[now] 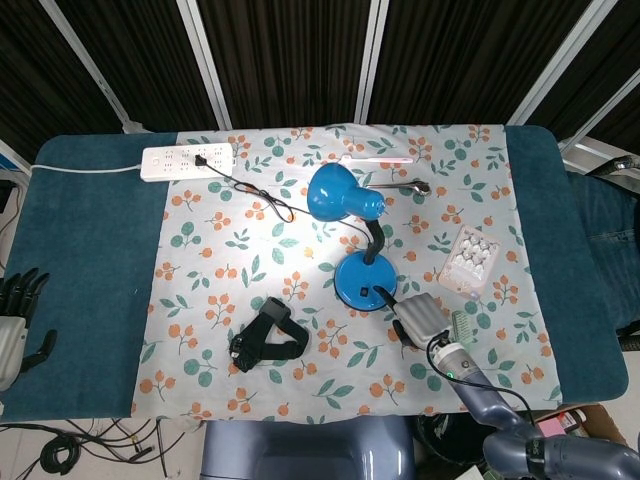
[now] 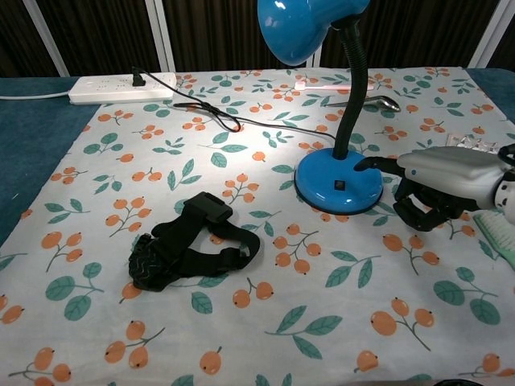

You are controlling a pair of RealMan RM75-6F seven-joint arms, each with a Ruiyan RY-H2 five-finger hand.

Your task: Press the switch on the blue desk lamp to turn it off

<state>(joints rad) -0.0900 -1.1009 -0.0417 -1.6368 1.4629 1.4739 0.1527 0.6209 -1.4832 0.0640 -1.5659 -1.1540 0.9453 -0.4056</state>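
Note:
The blue desk lamp stands mid-table, its round base carrying a small black switch on top. Light still falls on the cloth left of the base. My right hand lies just right of the base; one finger reaches out to the base's right rim, short of the switch, and the others are curled under. It holds nothing. The head view shows the same right hand below and right of the base. My left hand rests at the table's far left edge, fingers apart and empty.
A black head strap lies front left of the lamp. The lamp's cord runs to a white power strip at the back left. A green comb and a blister pack sit right of the hand, a spoon behind.

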